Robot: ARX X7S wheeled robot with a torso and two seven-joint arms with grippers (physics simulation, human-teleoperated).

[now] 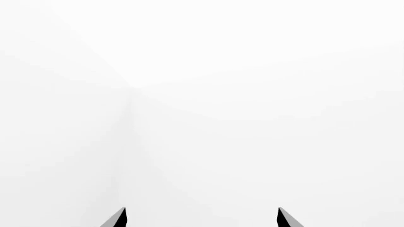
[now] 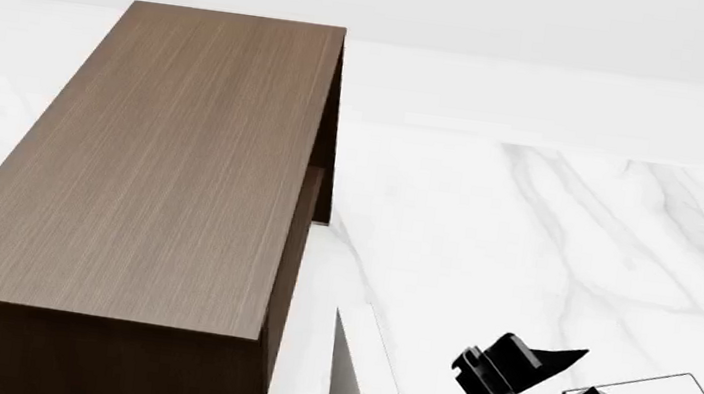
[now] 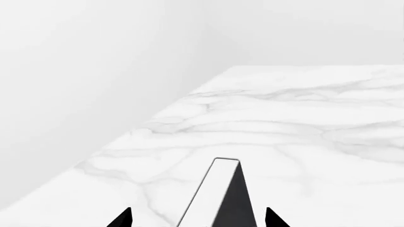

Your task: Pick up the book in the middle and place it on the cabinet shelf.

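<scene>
Right gripper is short of the upright book, jaws apart; left gripper is idling, jaws apart. Centre, move in, close squarely on the covers, then lift toward the cabinet.

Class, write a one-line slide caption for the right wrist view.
Right gripper open before an upright book on the marble table.

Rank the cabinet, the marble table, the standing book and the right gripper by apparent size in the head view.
1. Cabinet, though nearness may inflate it.
2. Marble table, partly cut off.
3. and 4. Book and right gripper: too alike and too cropped to rank.
</scene>
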